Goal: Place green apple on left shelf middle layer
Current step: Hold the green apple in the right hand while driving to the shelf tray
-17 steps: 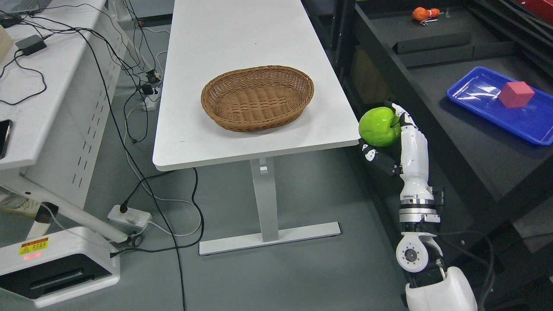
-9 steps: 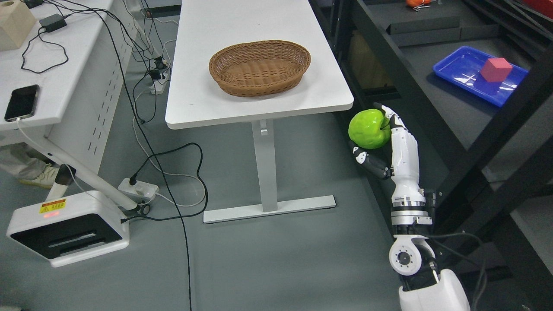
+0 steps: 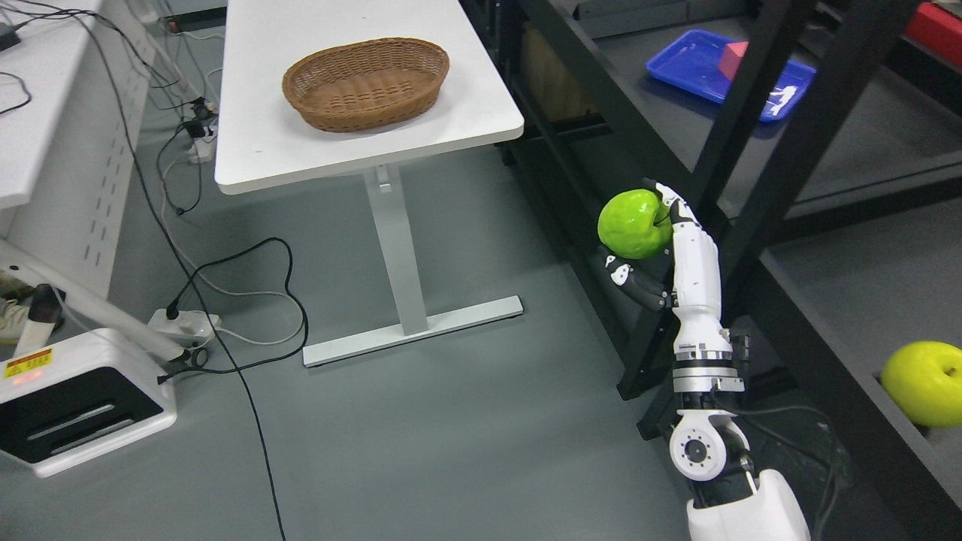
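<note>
The red block [image 3: 733, 54] in the flat blue plastic tray [image 3: 691, 64] is half hidden behind a black post of the dark metal shelf [image 3: 827, 150], so only one corner of it is seen. A yellow-green apple [image 3: 924, 382] on a lower layer is cut at the right edge. The left arm is not seen at all.

The shiny green apple [image 3: 636, 223] is held by the white and black right robot hand [image 3: 661, 244], whose fingers [image 3: 688, 225] are closed around its right side while the thumb is placed under it. The forearm is raised almost upright from the bottom edge. The apple is kept in the air over the grey floor, just beside the shelf post, well apart from the oval brown wicker basket [image 3: 366, 81] on the white desk [image 3: 255, 150].
</note>
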